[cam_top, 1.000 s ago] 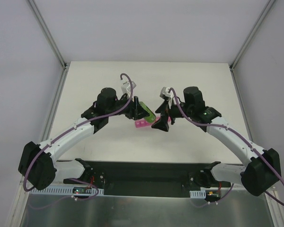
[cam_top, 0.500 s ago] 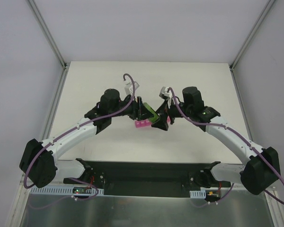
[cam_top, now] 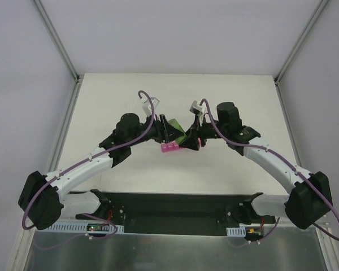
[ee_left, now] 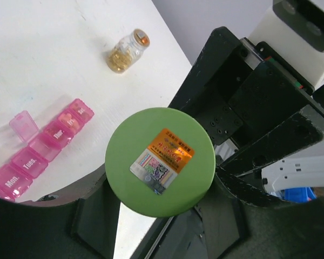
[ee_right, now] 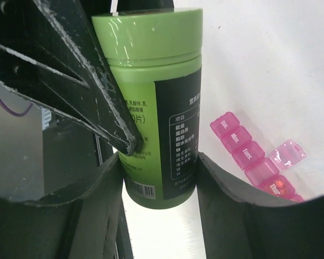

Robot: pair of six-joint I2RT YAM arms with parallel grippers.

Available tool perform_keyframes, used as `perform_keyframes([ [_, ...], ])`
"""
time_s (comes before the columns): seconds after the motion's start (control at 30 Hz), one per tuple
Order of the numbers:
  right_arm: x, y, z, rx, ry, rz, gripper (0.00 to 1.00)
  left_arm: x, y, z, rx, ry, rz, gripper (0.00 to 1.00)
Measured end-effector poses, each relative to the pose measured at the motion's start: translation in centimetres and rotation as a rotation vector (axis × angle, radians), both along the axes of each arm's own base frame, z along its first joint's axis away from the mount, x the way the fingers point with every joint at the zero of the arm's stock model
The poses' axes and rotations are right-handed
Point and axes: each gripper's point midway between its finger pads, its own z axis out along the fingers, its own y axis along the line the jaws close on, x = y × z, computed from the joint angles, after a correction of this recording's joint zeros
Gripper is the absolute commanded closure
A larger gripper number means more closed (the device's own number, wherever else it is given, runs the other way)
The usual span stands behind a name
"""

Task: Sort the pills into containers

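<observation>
A green bottle (cam_top: 181,138) with a black label hangs in the air between both grippers. My left gripper (cam_top: 168,131) is shut on it; in the left wrist view the bottle's round green end (ee_left: 160,162) with a sticker faces the camera between the fingers. My right gripper (ee_right: 159,167) is shut on the bottle's barcode end (ee_right: 151,178), with a pad against each side. The pink containers (cam_top: 170,148) lie on the table just below, one lid (ee_left: 22,125) flipped open. The same strip (ee_right: 247,154) shows right of the bottle. No loose pills can be made out.
A small glass vial (ee_left: 127,51) with amber contents stands upright on the white table (cam_top: 226,96), beyond the pink strip. Metal frame posts (cam_top: 65,53) rise at the back corners. The black mounting plate (cam_top: 175,206) runs along the near edge.
My right gripper has closed from wide open onto the green bottle. The left gripper kept its hold and shifted slightly.
</observation>
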Motion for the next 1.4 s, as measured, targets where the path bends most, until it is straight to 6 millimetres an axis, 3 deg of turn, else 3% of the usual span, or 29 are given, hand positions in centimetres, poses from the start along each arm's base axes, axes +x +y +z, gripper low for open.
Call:
perform_keyframes([
  [0.03, 0.1, 0.1, 0.2, 0.01, 0.008, -0.006, 0.72, 0.1, 0.1, 0.2, -0.014, -0.014, 0.02, 0.59],
  [0.43, -0.2, 0.6, 1.8, 0.14, 0.145, -0.087, 0.76, 0.5, -0.5, 2.0, -0.155, -0.164, 0.143, 0.37],
  [0.87, 0.2, -0.1, 3.1, 0.217, 0.222, -0.13, 0.76, 0.7, -2.0, 3.7, -0.244, -0.233, 0.175, 0.37],
  [1.4, 0.1, -0.3, 3.4, 0.236, 0.223, -0.125, 0.76, 0.6, -2.4, 2.9, -0.228, -0.229, 0.169, 0.4],
])
